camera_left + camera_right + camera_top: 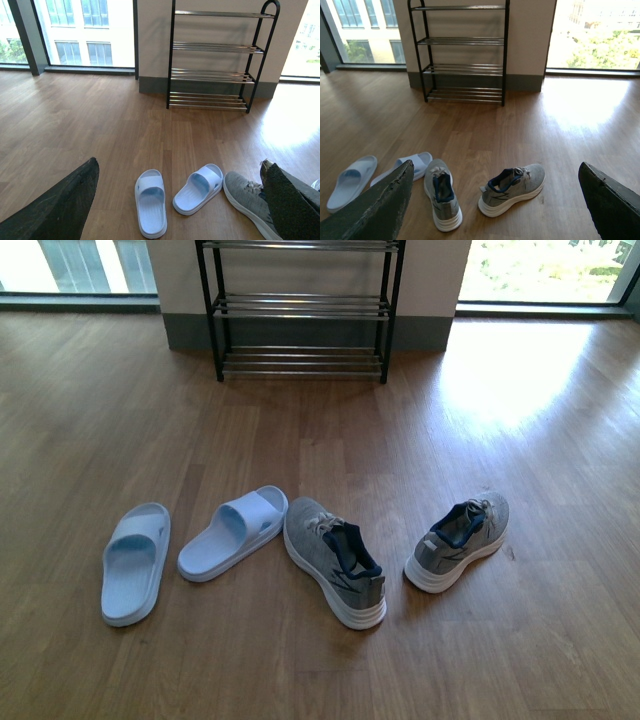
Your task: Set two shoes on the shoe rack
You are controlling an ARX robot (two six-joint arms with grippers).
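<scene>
Your left claw is spread wide, with its dark fingers way out at opposite edges of the left wrist view. Same deal with your right claw: fingers far apart. Both hang over the wood floor, well short of the rack.

Both sneakers are down on the floor, well in front of the rack on your side of it, upright on their soles. The left sneaker sits roughly in line with the rack's right half, toe toward the rack and heel toward you. The right sneaker lies just past the line of the rack's right post, toe angled toward the rack and a bit outward. The two are apart.

Two pale blue slippers sit about as far from the rack, off toward its left side. The near slipper ends just beside the left sneaker's toe, can't tell if they touch. The far slipper lies further out. The rack itself stands against the wall.
</scene>
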